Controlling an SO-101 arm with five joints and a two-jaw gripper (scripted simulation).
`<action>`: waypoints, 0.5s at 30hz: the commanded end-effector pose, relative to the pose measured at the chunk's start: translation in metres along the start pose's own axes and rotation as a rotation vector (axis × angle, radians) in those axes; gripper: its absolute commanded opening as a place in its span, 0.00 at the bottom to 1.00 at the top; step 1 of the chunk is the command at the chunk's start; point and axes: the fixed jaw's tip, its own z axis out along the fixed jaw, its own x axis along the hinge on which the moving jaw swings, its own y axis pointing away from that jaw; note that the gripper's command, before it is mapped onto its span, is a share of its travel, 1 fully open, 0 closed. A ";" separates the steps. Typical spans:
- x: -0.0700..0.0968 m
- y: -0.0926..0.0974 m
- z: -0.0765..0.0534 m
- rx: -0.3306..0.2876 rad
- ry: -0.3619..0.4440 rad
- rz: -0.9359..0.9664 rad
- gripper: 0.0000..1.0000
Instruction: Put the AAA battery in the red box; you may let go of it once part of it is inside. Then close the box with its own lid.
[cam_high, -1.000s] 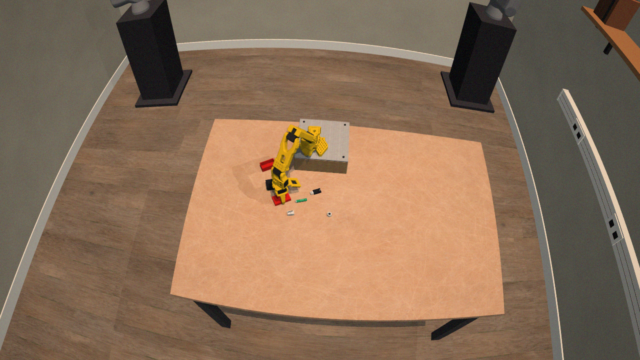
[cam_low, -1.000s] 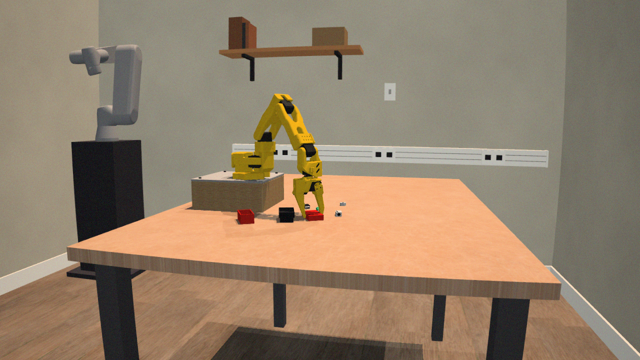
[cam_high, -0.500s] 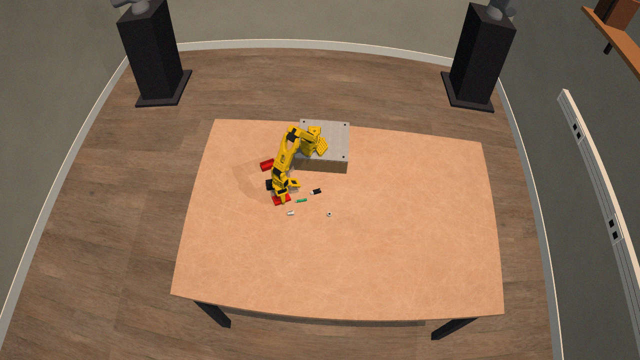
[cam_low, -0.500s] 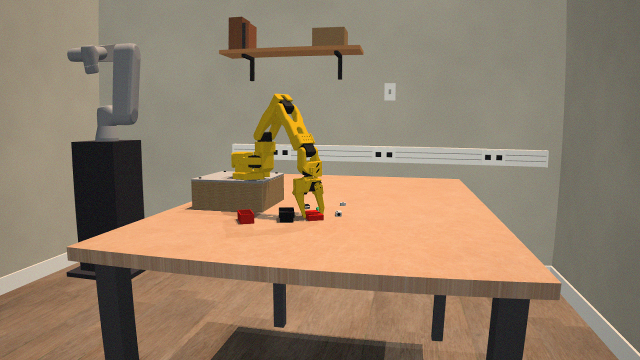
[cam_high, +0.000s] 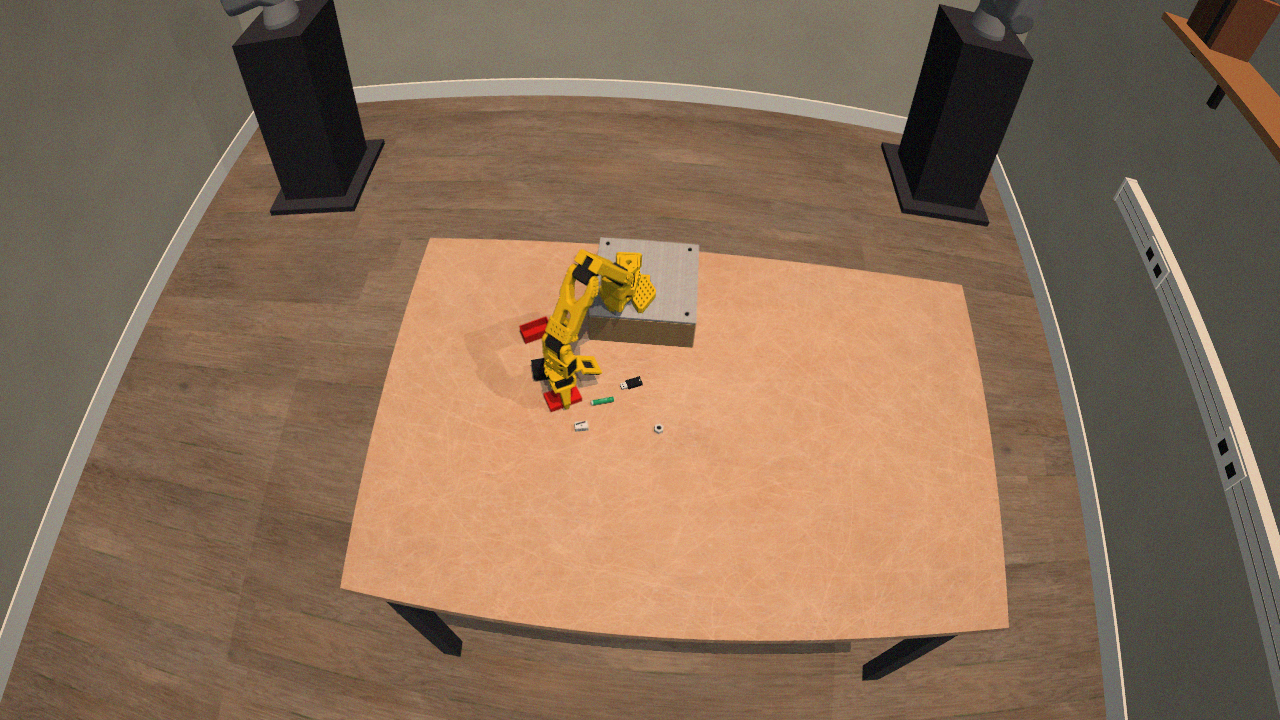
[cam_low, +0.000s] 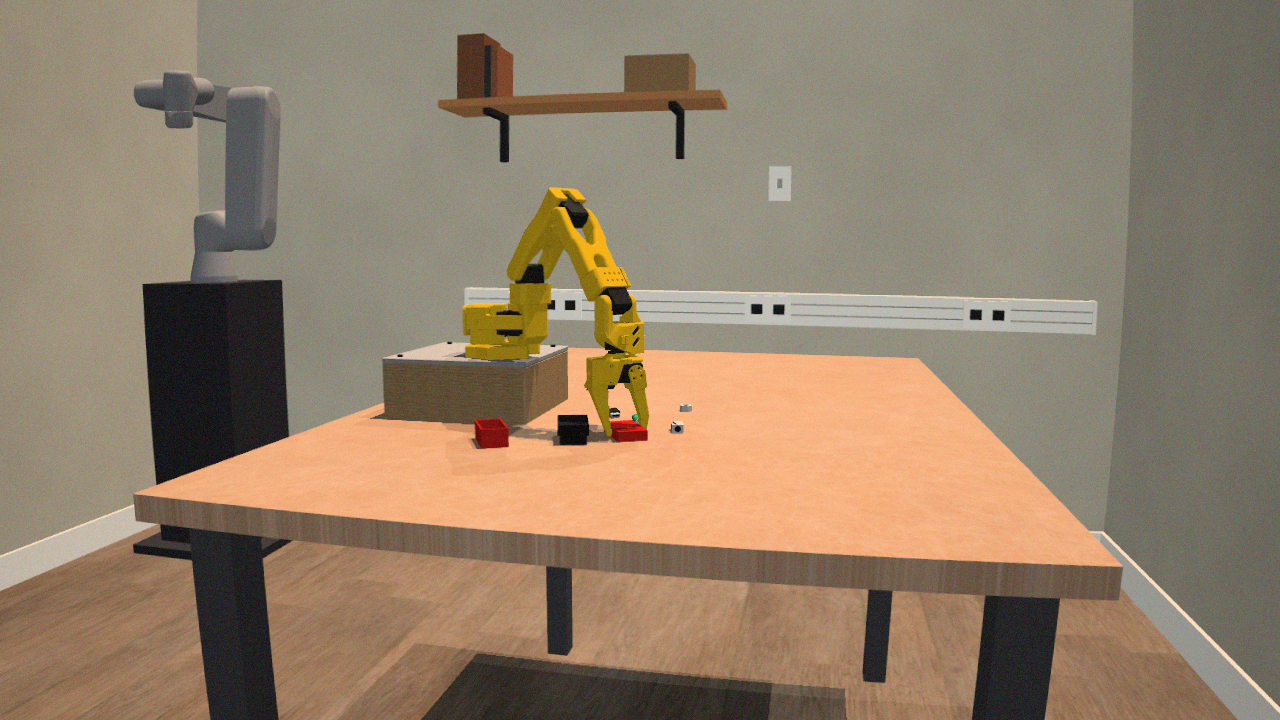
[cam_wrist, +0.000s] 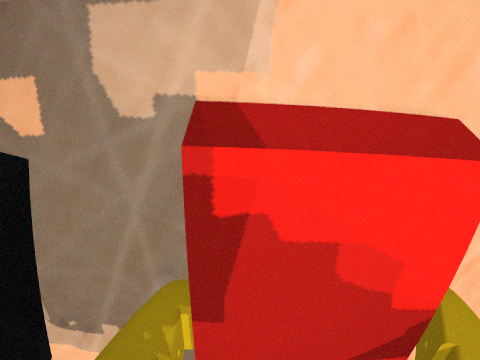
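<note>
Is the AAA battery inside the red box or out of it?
Out. The green battery lies flat on the table, well apart from the red box near the arm's base.
</note>
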 end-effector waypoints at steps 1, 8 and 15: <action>-0.005 0.000 0.004 -0.010 -0.021 0.000 0.25; -0.005 0.000 0.004 -0.010 -0.021 0.000 0.27; -0.005 0.000 0.004 -0.010 -0.021 0.000 0.28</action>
